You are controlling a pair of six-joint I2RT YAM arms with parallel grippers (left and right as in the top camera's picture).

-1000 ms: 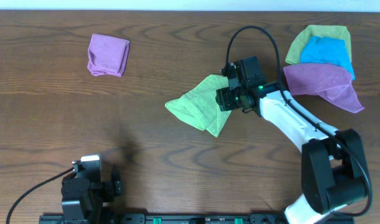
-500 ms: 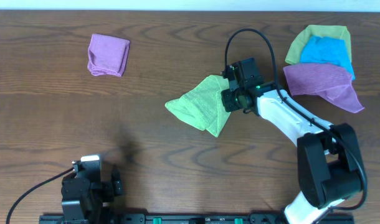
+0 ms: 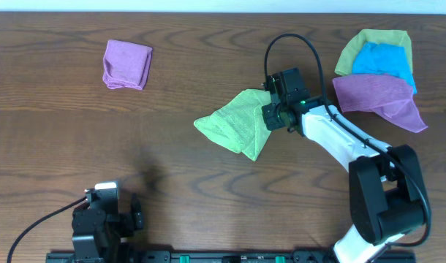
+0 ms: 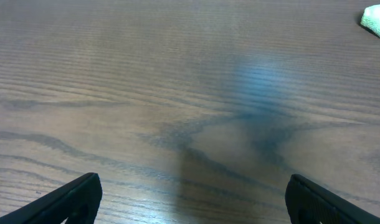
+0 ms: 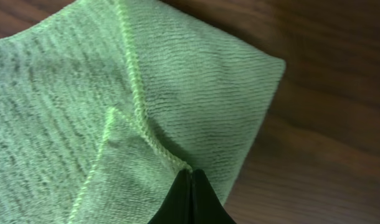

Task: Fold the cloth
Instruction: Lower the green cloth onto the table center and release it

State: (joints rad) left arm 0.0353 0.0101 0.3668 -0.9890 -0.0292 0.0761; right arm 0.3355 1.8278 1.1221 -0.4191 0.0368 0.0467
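Black fingers (image 5: 177, 208) of the right pincer (image 5: 190, 175) are pressed tight together, and between them we see the stitched hem of the lime-green cloth (image 5: 146, 87) pinched where two hems meet. Around that grip the fabric rises in soft folds, and its rounded corner lies flat on the dark wood to the right.

From above, we find the right pincer (image 3: 271, 115) at the right-hand corner of the lime-green cloth (image 3: 234, 124), which lies crumpled in a rough triangle a little right of the middle of the bench (image 3: 208, 190), nearer the far edge than the near one. One flap is doubled over along its lower right side.

Towards the far right corner sits a pile of three: a green cloth (image 3: 353, 52) at the bottom, a blue cloth (image 3: 384, 62) on it, and a purple cloth (image 3: 380, 95) overlapping their near side. A folded purple cloth (image 3: 126, 64) lies alone near the far left corner.

At the near edge, left of centre, the left pincer (image 3: 99, 219) is parked. In its own view the left pincer (image 4: 193, 186) has its fingers spread wide over bare wood, grasping nothing, with a sliver of the lime-green cloth (image 4: 377, 17) at the top right.
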